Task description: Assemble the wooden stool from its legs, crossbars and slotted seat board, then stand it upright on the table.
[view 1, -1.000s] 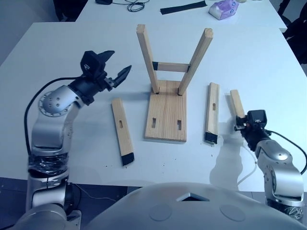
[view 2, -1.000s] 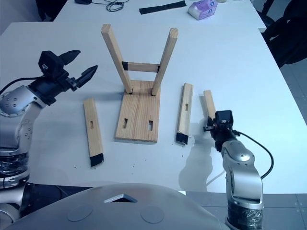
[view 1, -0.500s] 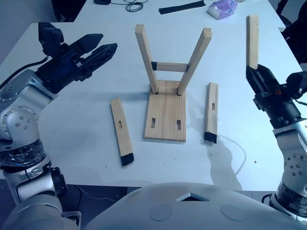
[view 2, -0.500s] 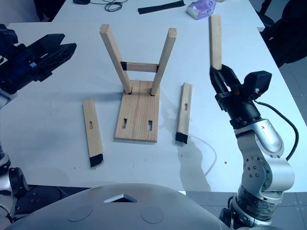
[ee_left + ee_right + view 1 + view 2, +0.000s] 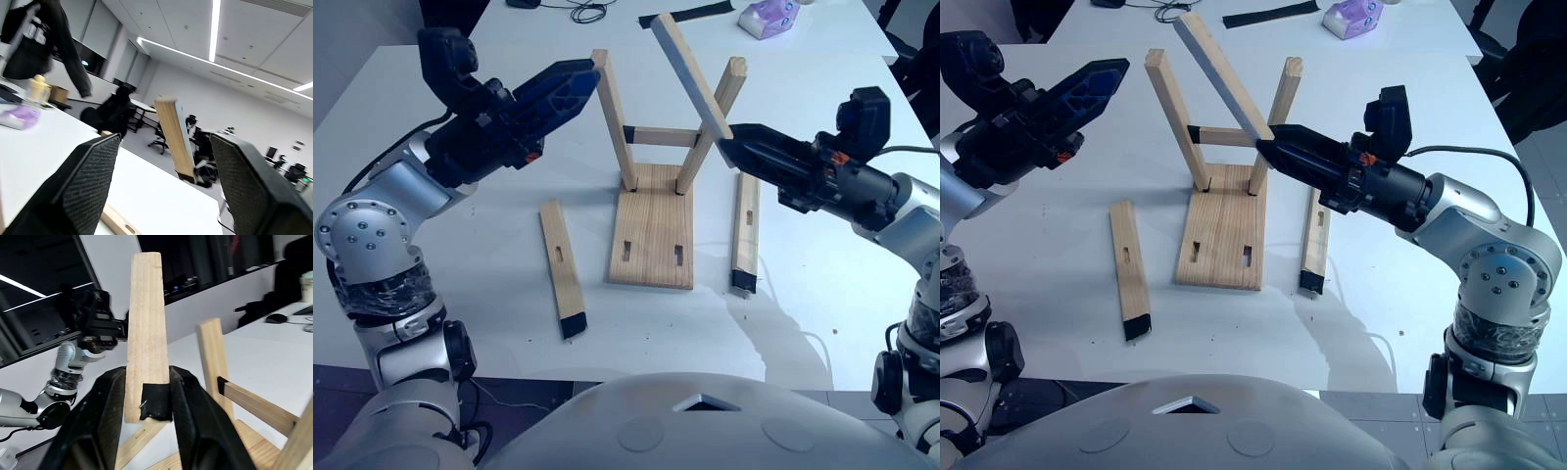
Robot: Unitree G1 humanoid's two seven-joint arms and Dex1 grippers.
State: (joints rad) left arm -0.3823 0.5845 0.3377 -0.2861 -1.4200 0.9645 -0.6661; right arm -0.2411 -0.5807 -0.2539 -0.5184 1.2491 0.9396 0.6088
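From the head camera, the left pincer [image 5: 579,80] hangs raised over the table [image 5: 480,294]. The right pincer [image 5: 729,142] is clamped on one end of a loose crossbar [image 5: 690,73], which slants up and away from its tips toward the left pincer. Below and between the two pincers lies the slotted seat board [image 5: 651,240], flat on the table. Two upright legs [image 5: 612,117] [image 5: 715,122] stand in its far slots, joined by a crossbar [image 5: 664,137]. One loose leg [image 5: 561,266] lies below the left pincer, another [image 5: 745,225] beneath the right pincer.

On the left wrist camera, the left pincer [image 5: 166,147] is wide apart and grips nothing. Between its fingers [image 5: 93,186], farther off, rises the crossbar held by the right pincer.

On the right wrist camera, the right pincer [image 5: 152,406] squeezes the black-taped end of the held crossbar. An upright leg [image 5: 212,352] and the other crossbar [image 5: 254,404] stand just beyond it.
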